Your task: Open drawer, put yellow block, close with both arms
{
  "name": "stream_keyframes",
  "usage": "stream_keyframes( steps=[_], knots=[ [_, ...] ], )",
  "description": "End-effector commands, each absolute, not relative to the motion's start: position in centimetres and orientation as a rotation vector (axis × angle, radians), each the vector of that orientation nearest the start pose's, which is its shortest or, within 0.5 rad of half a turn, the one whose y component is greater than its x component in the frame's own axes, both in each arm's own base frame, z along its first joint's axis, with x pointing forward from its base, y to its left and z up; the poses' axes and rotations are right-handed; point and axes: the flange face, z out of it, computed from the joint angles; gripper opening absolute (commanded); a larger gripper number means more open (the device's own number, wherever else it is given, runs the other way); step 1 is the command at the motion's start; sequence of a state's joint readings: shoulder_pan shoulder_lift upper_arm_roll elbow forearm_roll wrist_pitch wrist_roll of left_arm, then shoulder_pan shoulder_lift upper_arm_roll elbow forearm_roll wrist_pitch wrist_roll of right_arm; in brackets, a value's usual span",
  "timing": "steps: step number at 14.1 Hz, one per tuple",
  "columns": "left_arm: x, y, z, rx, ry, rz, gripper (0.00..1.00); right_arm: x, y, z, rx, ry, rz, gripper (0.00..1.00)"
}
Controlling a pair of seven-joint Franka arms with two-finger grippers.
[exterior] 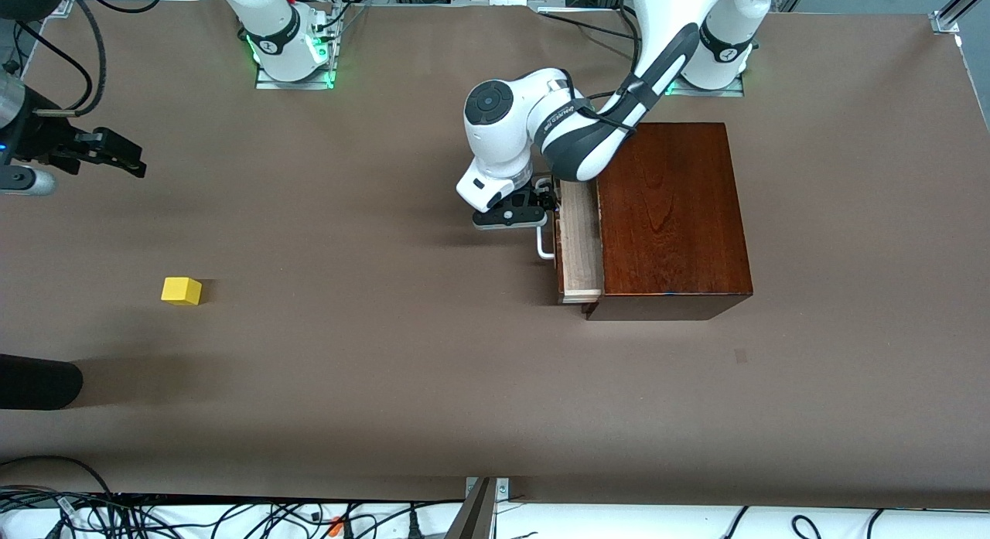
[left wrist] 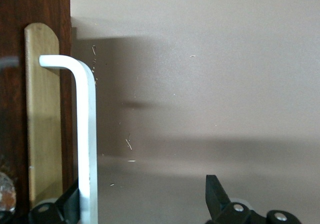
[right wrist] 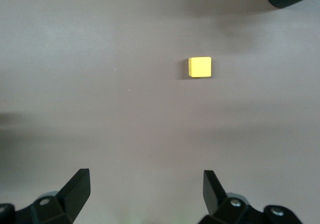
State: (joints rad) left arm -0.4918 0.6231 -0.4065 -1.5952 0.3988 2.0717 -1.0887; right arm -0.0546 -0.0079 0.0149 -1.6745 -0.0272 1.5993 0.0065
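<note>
The drawer [exterior: 580, 245] stands slightly pulled out of the mahogany box [exterior: 669, 214]; the left gripper [exterior: 534, 206] is at its white handle [left wrist: 86, 134], fingers spread wide around the bar. The yellow block [exterior: 182, 291] lies on the table [exterior: 387, 353] toward the right arm's end, ahead of the wide-open right gripper [exterior: 116, 156], whose arm is cut off at the frame edge

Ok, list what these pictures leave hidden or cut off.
- Drawer inside: front view, only a narrow strip shows; the left arm covers part of it.
- Left gripper: left wrist view, one finger sits between the handle and the drawer front, the other outside; contact unclear.
- Right gripper: front view, its arm is cut by the edge.
</note>
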Motion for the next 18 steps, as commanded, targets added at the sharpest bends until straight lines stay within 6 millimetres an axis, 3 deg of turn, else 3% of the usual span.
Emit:
stream_keyframes(
  steps=[1, 3, 6, 10, 12, 15, 18],
  knots=[
    [47.5, -52.1, 28.7, -3.093, -0.061, -0.076, 1.00, 56.0, -7.9, 58.2, -3.151, -0.011, 0.105, 1.00],
    [47.6, -52.1, 29.6, -3.092, -0.041, -0.091, 1.00, 57.7, -11.8, 57.8, -3.156, -0.062, 0.099, 1.00],
    [47.8, -51.7, 32.0, -3.068, -0.055, -0.097, 1.00, 59.5, -14.6, 56.5, -3.172, -0.068, 0.113, 1.00],
    [48.4, -50.8, 38.2, -2.972, -0.116, -0.040, 1.00, 60.9, -15.0, 53.6, -3.170, -0.071, 0.137, 1.00],
    [48.6, -49.4, 41.9, -2.936, -0.133, -0.022, 1.00, 61.7, -15.0, 50.3, -3.134, -0.057, 0.133, 1.00],
    [50.6, -44.0, 47.3, -2.902, -0.047, 0.043, 1.00, 61.6, -15.2, 43.8, -3.133, -0.043, 0.089, 1.00],
    [54.0, -35.7, 51.7, -2.935, 0.024, 0.155, 1.00, 60.7, -15.1, 38.1, -3.132, -0.016, 0.005, 1.00]
  ],
)
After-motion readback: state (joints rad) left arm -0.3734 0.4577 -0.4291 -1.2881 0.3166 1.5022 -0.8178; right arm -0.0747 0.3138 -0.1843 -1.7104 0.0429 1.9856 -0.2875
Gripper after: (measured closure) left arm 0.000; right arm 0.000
